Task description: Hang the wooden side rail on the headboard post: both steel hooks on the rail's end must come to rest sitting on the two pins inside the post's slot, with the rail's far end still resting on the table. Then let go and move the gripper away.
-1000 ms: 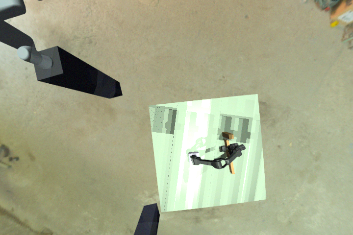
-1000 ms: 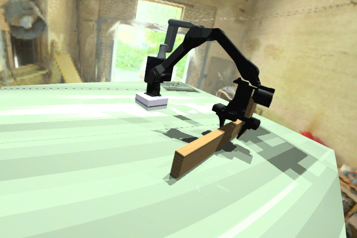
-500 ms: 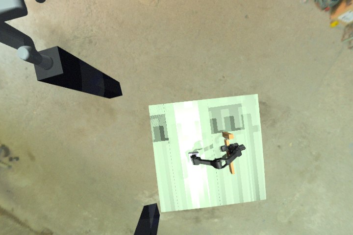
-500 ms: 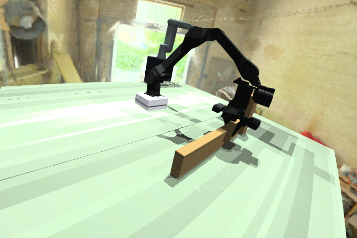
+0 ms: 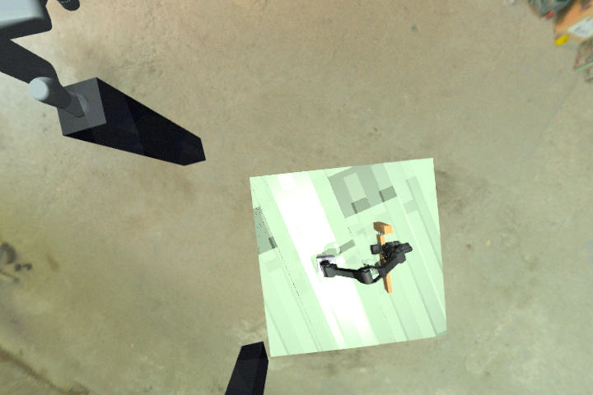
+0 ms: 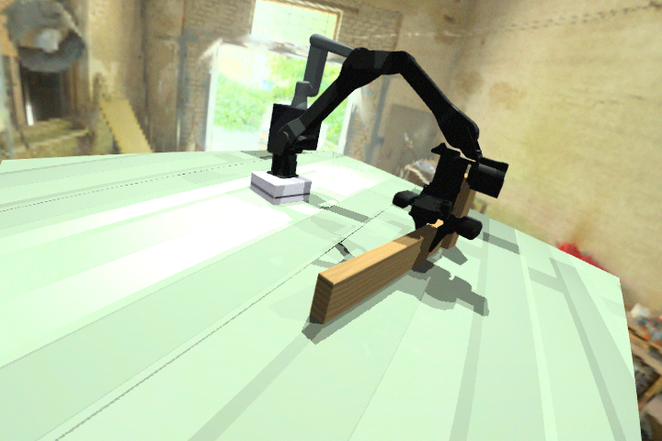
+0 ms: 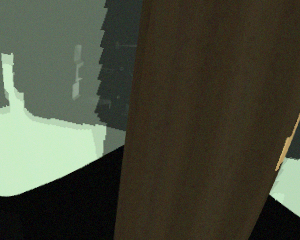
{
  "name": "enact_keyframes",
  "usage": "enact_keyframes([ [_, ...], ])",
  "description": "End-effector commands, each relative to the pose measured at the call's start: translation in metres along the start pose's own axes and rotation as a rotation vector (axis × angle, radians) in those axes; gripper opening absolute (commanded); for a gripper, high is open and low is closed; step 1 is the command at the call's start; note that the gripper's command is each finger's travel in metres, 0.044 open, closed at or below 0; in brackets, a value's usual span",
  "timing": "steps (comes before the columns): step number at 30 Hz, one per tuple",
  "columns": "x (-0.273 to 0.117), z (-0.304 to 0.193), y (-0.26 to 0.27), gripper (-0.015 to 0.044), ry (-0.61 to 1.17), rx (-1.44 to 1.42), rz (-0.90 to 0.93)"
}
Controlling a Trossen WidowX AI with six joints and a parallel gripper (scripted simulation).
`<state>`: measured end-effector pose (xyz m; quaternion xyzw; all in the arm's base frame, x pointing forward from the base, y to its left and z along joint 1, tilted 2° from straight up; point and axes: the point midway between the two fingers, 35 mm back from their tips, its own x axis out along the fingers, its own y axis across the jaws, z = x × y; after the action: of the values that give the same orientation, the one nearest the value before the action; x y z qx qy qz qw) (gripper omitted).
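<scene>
The wooden side rail (image 5: 389, 283) (image 6: 370, 273) (image 7: 210, 110) stands on its narrow edge, with its far end low at the table. My gripper (image 6: 427, 237) (image 7: 172, 159) points down and is shut on the rail, with one finger on each side, near the rail's post end. The wooden headboard post (image 5: 383, 228) (image 6: 463, 201) stands upright just beyond that end, partly hidden by the gripper in the exterior view. Small grey parts show between rail and post in the top view, too small to tell whether the hooks touch the post. The slot and pins are hidden.
The arm's pale base block (image 5: 324, 258) (image 6: 280, 186) stands on the pale green table (image 5: 297, 326) (image 6: 269, 395), to the left of the rail in the top view. The arm arches over from it to the rail. Large dark posts (image 5: 143, 125) stand beyond the table's left side.
</scene>
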<state>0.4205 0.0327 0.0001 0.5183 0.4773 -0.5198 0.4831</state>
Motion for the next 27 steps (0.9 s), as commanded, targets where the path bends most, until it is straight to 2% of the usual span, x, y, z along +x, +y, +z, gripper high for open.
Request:
enact_keyframes([
  [1, 0.0000, 0.0004, -0.0031, 0.0000, -0.002, 0.043, -0.002],
  [27, -0.0006, -0.0001, -0.0048, 0.0000, -0.002, 0.054, -0.002],
])
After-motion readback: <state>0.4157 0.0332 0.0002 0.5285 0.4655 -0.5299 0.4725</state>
